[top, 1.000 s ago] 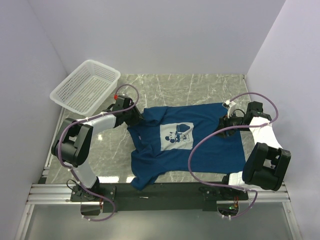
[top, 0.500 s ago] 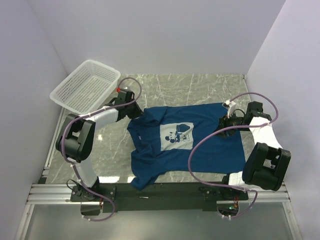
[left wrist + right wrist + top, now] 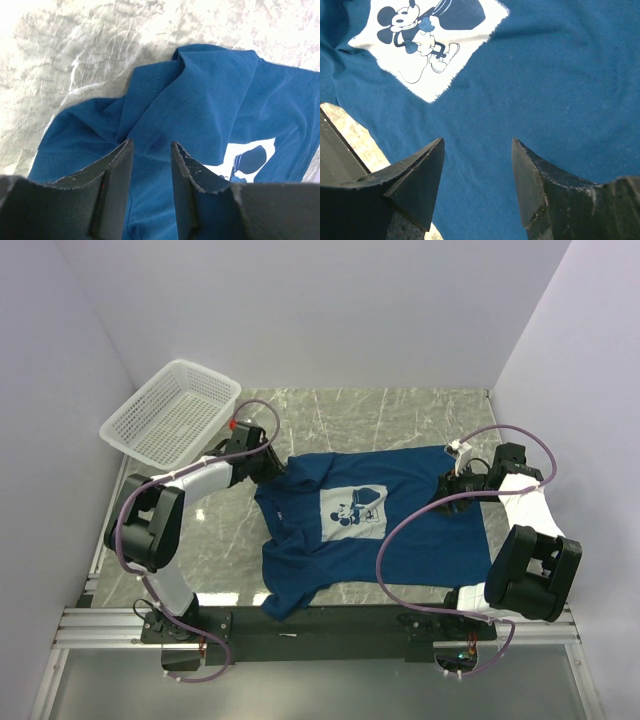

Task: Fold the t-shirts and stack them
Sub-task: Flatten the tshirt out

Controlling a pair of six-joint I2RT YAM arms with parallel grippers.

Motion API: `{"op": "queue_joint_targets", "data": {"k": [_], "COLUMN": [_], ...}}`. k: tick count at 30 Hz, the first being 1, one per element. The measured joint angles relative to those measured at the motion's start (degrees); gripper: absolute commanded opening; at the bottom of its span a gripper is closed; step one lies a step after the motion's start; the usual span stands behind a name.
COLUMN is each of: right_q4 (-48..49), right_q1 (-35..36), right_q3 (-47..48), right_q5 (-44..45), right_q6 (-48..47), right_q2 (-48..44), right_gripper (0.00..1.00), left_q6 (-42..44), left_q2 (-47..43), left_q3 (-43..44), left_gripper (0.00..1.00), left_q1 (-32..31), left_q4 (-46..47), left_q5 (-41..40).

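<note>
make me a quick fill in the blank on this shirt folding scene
The t-shirt is dark ___. Its chest print shows a cartoon ___. The white basket sits at the far ___ corner of the table. The right gripper is over the t-shirt, jaws ___.
Missing: blue, mouse, left, open.

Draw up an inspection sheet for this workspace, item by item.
Surface: grey marbled table.
Job's things: one dark blue t-shirt, spread print-up, not folded, bunched at the left gripper's side.
Clutter: white mesh basket at the far left corner.
Grippers: left gripper open over the bunched sleeve; right gripper open above the shirt's flat body; neither holds cloth.
Cables: purple cables loop off both arms; the right one arcs over the shirt.
Surroundings: plain pale walls on three sides.
</note>
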Motion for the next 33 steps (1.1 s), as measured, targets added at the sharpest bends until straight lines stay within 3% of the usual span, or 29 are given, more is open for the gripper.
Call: {"op": "queue_joint_targets", "data": {"k": [21,24,30,33], "right_q4": [0.00,0.00,0.00,0.00], "right_q1": [0.00,-0.02,-0.02,-0.02], "right_q3": [0.00,0.00,0.00,0.00], "right_q5": [0.02,0.02,0.02,0.02], "right_q6": [0.42,0.42,0.42,0.42], "right_q2": [0.00,0.00,0.00,0.00], "right_gripper": [0.63,0.63,0.63,0.63], "left_q6": [-1.05,-1.03,-0.87,-0.61], "left_q2": [4.15,5.05,5.55,5.55], "left_q3": [0.22,1.44,3.39,3.98], "left_gripper": [0.36,0.29,0.01,0.00], "left_q1": [0.02,0.02,0.02,0.07], "left_q4": [-0.74,-0.98,-0.98,-1.09], "left_q5": [0.00,0.00,-0.02,-0.02]}}
